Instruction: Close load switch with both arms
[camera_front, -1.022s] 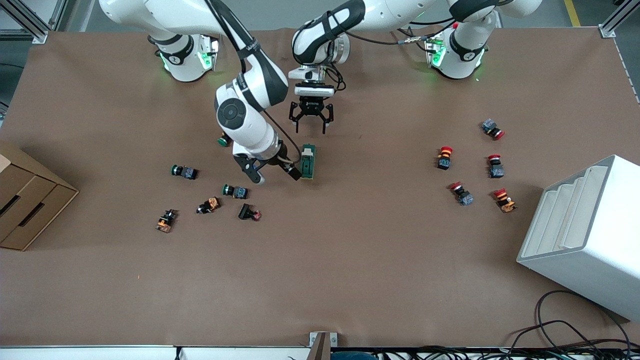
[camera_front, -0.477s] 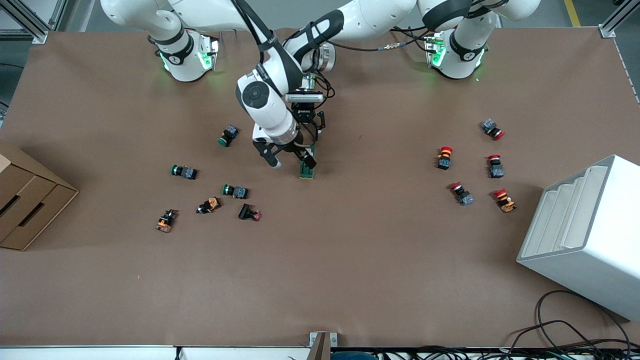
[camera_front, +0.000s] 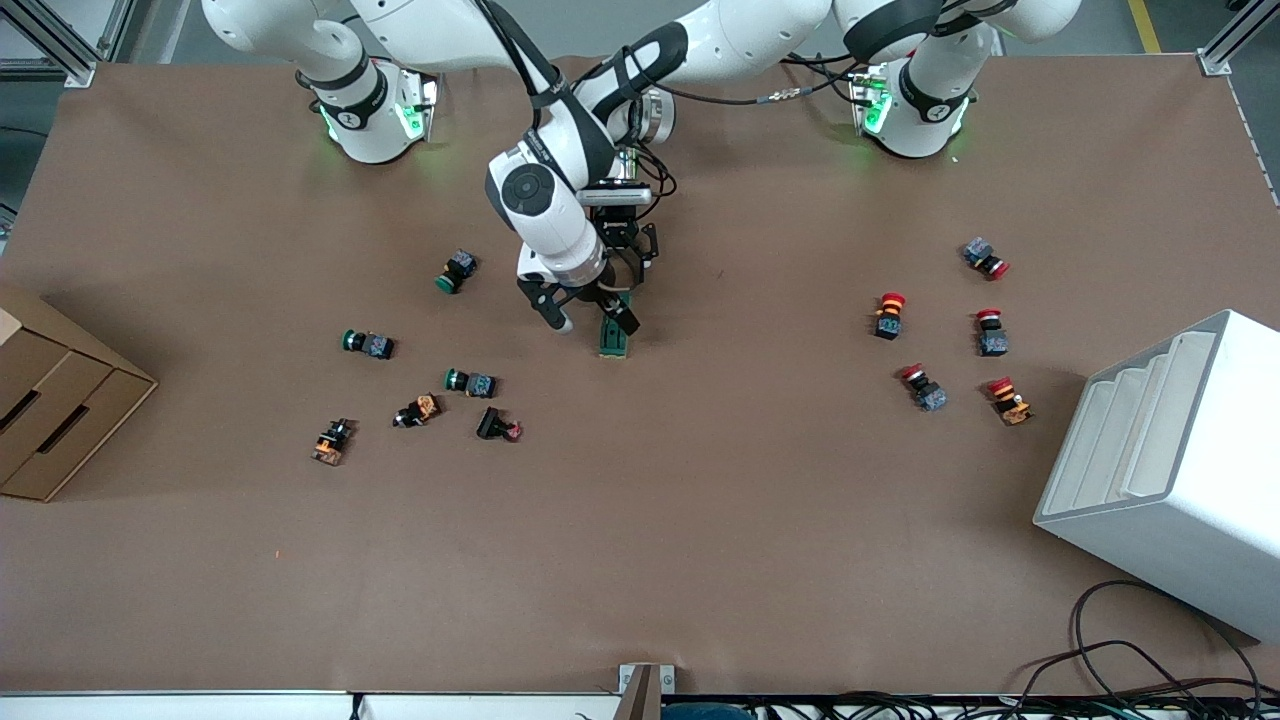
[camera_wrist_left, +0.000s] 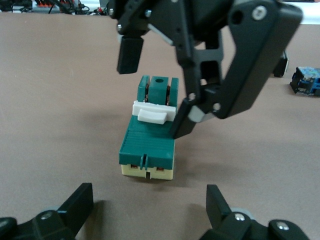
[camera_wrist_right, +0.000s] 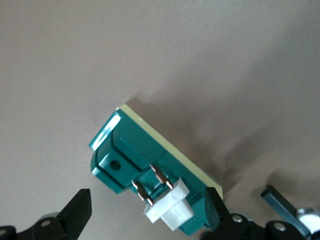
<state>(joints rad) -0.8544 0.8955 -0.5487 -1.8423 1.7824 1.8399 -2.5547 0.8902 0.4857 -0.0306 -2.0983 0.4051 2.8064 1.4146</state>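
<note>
A: Load switch (camera_front: 613, 337)?
B: On tabletop (camera_front: 700, 500), mid-table, white lever (camera_wrist_left: 151, 112) on top.
A: Right gripper (camera_front: 592, 320)?
B: Spread wide, one finger (camera_wrist_left: 181, 122) touching the switch beside the lever.
A: Left gripper (camera_front: 626, 256)?
B: Fingers apart, empty, just short of the switch.

Front view: most of load switch (camera_front: 613, 338) hidden under right gripper (camera_front: 590, 317); only the end nearer the camera visible. Left gripper (camera_front: 622, 247), just behind the switch, largely covered by the right arm's wrist; finger spread not readable there. Left wrist view: own fingers (camera_wrist_left: 80, 200) cut off behind the tips at frame edge. Right wrist view: one finger (camera_wrist_right: 75, 210) cropped at frame edge, switch corner covered by the other.
</note>
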